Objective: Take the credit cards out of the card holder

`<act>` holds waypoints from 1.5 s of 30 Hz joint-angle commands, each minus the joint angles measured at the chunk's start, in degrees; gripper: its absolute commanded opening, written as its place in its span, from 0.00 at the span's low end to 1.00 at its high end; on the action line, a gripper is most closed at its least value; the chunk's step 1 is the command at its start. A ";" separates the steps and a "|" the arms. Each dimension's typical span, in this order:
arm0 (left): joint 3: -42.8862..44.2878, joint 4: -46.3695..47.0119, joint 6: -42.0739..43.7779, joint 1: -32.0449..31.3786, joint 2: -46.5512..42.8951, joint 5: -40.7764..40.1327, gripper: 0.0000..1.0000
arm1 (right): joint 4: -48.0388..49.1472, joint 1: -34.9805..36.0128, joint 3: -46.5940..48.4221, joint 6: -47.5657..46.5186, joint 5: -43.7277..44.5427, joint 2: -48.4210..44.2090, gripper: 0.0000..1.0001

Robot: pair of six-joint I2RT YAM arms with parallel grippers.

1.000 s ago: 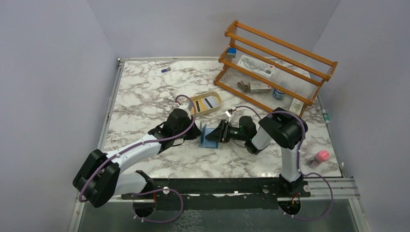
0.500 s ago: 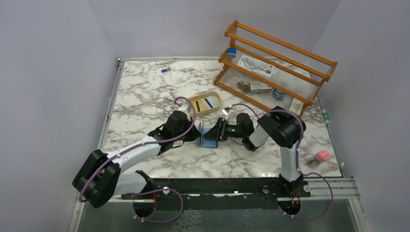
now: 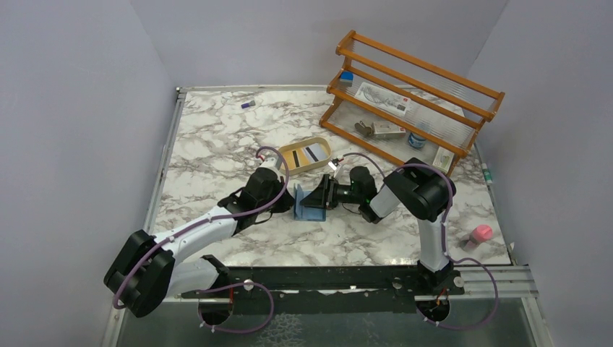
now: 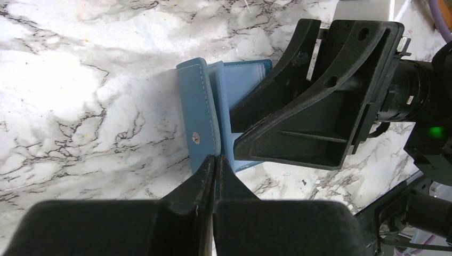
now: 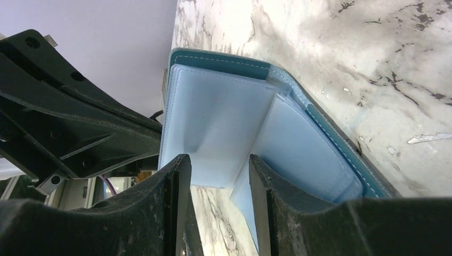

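The teal-blue card holder (image 3: 307, 204) stands open on the marble between both grippers. Its snap cover (image 4: 200, 112) is propped upright and its lighter blue inside (image 5: 314, 154) faces right. My left gripper (image 4: 215, 158) is shut, and its tips touch the cover's near edge from the left (image 3: 289, 200). My right gripper (image 5: 219, 160) is open, with its fingers (image 5: 178, 202) just in front of the pale inner pocket panel (image 5: 218, 117) and only table between them. Two credit cards, one yellow (image 3: 295, 157) and one white with a dark stripe (image 3: 312, 152), lie in the tan tray. I cannot tell whether any card sits in the pockets.
The tan oval tray (image 3: 323, 160) lies just behind the card holder. A wooden rack (image 3: 412, 94) with small items stands at the back right. A pink object (image 3: 481, 233) sits near the right edge and a small purple one (image 3: 248, 105) at the back left.
The right gripper has pushed left into the open card holder. The holder and the left gripper have shifted slightly left. Neither gripper's opening has changed.
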 commanded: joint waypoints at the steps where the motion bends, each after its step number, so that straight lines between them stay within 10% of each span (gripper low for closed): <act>1: -0.97 -2.90 0.68 -0.12 -0.53 -1.26 0.00 | -6.45 0.49 -0.98 -3.54 2.50 2.11 0.50; 26: 1.78 -4.59 1.82 -0.15 -0.23 -0.58 0.00 | -25.51 0.14 -4.91 -16.67 12.98 -17.77 0.68; 45: 1.87 -4.20 1.61 -0.14 0.21 -0.09 0.00 | -38.78 4.53 6.82 -23.54 18.99 -18.50 0.55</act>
